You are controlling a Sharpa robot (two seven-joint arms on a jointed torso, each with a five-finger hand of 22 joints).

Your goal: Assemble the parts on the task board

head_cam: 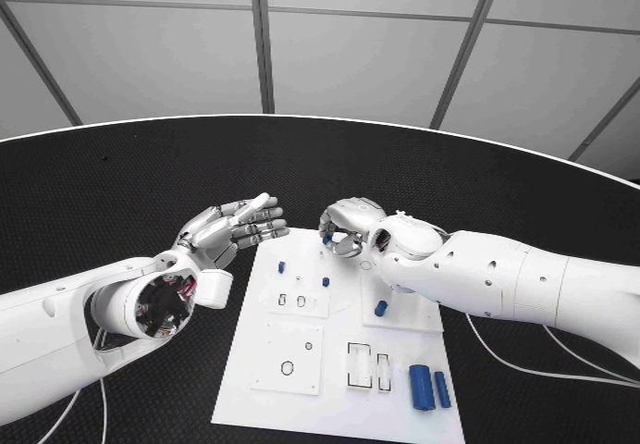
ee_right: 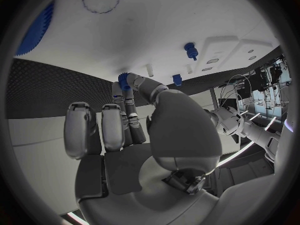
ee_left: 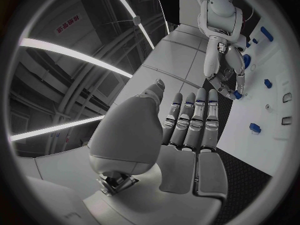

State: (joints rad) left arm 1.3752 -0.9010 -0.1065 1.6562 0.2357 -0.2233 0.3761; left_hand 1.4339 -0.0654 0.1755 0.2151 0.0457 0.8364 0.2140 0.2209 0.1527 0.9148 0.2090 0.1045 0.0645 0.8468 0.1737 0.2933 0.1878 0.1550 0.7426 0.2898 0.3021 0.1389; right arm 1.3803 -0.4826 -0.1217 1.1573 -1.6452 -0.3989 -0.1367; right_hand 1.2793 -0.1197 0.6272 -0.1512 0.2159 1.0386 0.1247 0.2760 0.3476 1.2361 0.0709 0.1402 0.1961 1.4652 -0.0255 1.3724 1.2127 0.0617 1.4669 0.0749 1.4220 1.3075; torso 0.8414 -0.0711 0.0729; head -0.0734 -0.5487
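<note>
Blue part (ee_right: pixel 123 80) pinched in the right robot hand (head_cam: pixel 353 228) over the task board (head_cam: pixel 301 388) likely needs seating next, while the left robot hand (head_cam: pixel 238 227) hovers released.

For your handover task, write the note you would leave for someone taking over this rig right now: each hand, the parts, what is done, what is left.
Left hand: open, fingers apart, raised beside the task board's far left corner.
Right hand: pinches a small blue part over the board's far edge.
Parts: two small blue pegs stand near the far left; one blue piece lies mid-board; two blue cylinders lie at the near right.
Done: hard to tell.
Left: several slots look unfilled.
</note>
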